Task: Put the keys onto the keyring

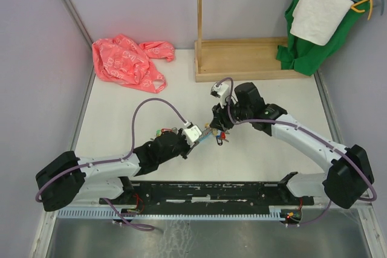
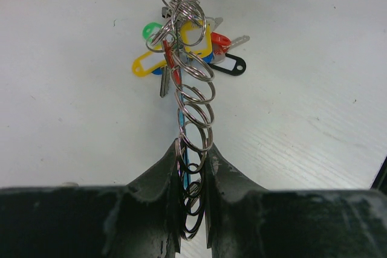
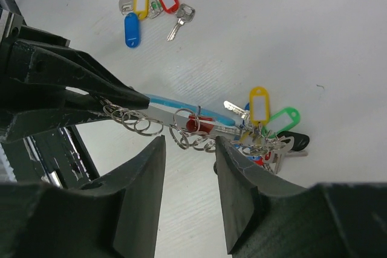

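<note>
**Left claw clamped on keyring, right claw released**

Left claw (image 2: 193,152): clenched on the keyring (image 2: 195,89), pinching one end of it edge-on. The ring reads as a chain of small steel loops with a light-blue strip along it. It runs straight out from the fingertips over the white table (image 1: 121,113).

Hung keys (image 2: 181,49): bunched at the far end of the ring, tags yellow, green and red, plus one black. Can't tell if the bunch rests on the table or hangs just above it.

Right claw (image 3: 189,144): released, fingers apart, gripping nothing. In its wrist view the ring's mid-section shows through the gap between the fingers. Can't tell whether either finger touches it.

Loose keys (image 3: 148,3): small group flat on the table, tags yellow, red, blue and green. They lie apart from the ring, beside the left arm's wrist in the top view.

Both claws meet near mid-table. Pink bag (image 1: 124,61) sits back left and the wooden stand (image 1: 242,58) at the back, both well apart from the keys.
</note>
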